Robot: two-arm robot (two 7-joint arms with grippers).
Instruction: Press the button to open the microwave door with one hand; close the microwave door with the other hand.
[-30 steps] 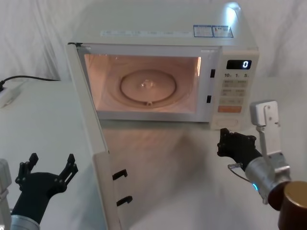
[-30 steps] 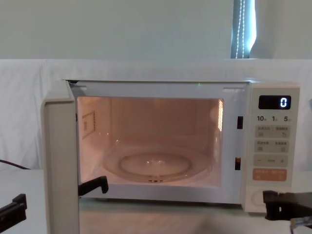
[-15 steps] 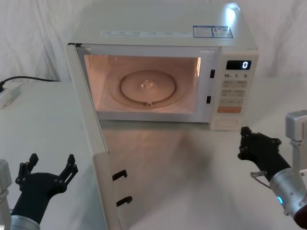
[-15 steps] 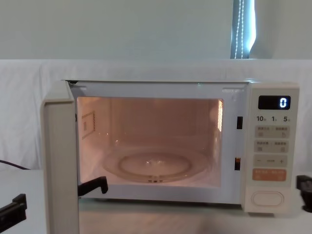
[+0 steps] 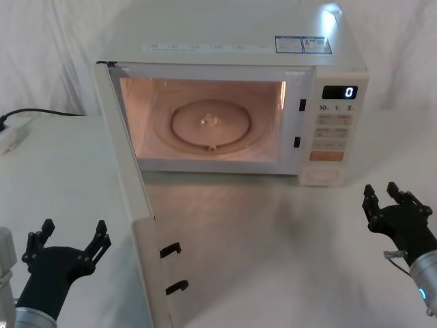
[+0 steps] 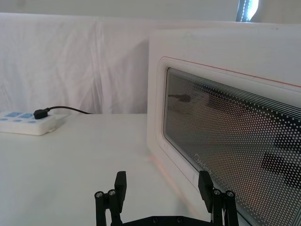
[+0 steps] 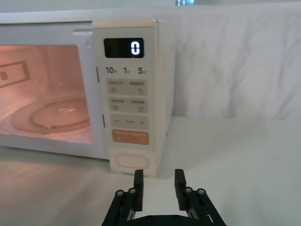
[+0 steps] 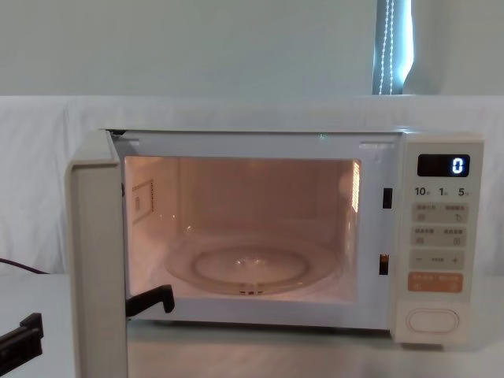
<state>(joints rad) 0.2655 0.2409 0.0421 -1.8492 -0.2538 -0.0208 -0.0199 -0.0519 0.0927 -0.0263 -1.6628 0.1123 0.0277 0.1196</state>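
The cream microwave point(image 5: 232, 34) stands at the back of the table, lit inside, its display reading 0. The microwave door point(image 5: 130, 198) hangs wide open, swung out toward me on its left hinge; its dotted window point(image 6: 225, 141) fills much of the left wrist view. The button point(image 5: 322, 175) is the wide oblong key at the bottom of the panel point(image 7: 131, 161), under the orange key. My right gripper point(image 5: 386, 195) hovers off to the right and nearer than the button point(image 8: 431, 320), fingers slightly apart and holding nothing point(image 7: 159, 181). Left of the door's outer face my left gripper point(image 5: 74, 229) is open and holding nothing point(image 6: 162, 181).
A white power strip point(image 5: 10, 133) with a black cable lies at the far left of the white-draped table point(image 5: 273, 239). A glass turntable point(image 5: 210, 123) sits in the cavity. The open door's latch hooks point(image 5: 171, 249) jut out from its free edge.
My right gripper has drawn back from the button, moving right and toward me. The door stays open at the same angle and the left gripper has not moved.
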